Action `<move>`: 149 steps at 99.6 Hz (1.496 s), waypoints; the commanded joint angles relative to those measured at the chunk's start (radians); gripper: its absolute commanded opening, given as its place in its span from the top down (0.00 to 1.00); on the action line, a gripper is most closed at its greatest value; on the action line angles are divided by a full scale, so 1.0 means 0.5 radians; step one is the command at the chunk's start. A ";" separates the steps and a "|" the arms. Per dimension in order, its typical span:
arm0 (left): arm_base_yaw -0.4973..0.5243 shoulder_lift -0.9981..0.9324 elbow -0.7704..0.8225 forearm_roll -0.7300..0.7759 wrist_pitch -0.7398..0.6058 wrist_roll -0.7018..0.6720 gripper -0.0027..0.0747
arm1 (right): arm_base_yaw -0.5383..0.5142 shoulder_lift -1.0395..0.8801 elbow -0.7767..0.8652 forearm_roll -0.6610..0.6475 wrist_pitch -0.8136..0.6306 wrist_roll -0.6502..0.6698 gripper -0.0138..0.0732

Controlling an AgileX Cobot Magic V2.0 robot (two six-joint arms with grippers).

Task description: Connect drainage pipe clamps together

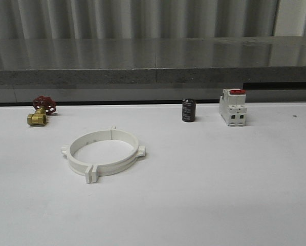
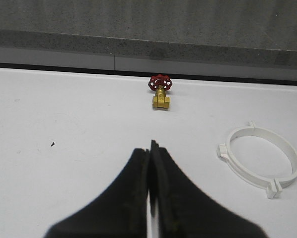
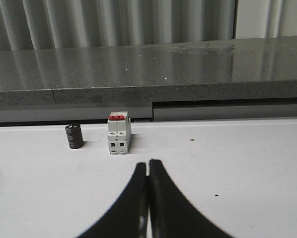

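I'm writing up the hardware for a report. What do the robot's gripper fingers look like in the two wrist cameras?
Both look alike. The left gripper has two black matte fingers, broad at the base and curving inward to narrow tips. The right gripper has the same pair of black curved fingers. No cables, markings or labels are visible on either.

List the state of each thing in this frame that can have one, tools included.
drainage pipe clamps: joined into one ring, lying flat
brass valve: on its side, untouched
black capacitor: upright
breaker: upright
left tool: shut, holding nothing
right tool: shut, holding nothing
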 commanded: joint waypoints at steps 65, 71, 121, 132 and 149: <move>0.008 -0.156 0.192 0.110 -0.588 0.002 0.99 | -0.016 -0.038 -0.039 0.000 -0.177 -0.001 0.92; 0.008 -0.236 0.286 0.115 -0.661 0.002 0.99 | -0.016 -0.038 -0.039 0.000 -0.177 -0.001 0.92; 0.008 -0.543 0.761 0.115 -0.942 -0.002 0.99 | -0.016 -0.038 -0.039 0.000 -0.177 -0.001 0.92; 0.008 -0.543 0.803 0.115 -1.023 -0.002 0.99 | -0.016 -0.038 -0.039 0.000 -0.177 -0.001 0.92; 0.008 -0.543 0.822 0.115 -1.052 -0.002 0.99 | -0.016 -0.038 -0.039 0.000 -0.177 -0.001 0.92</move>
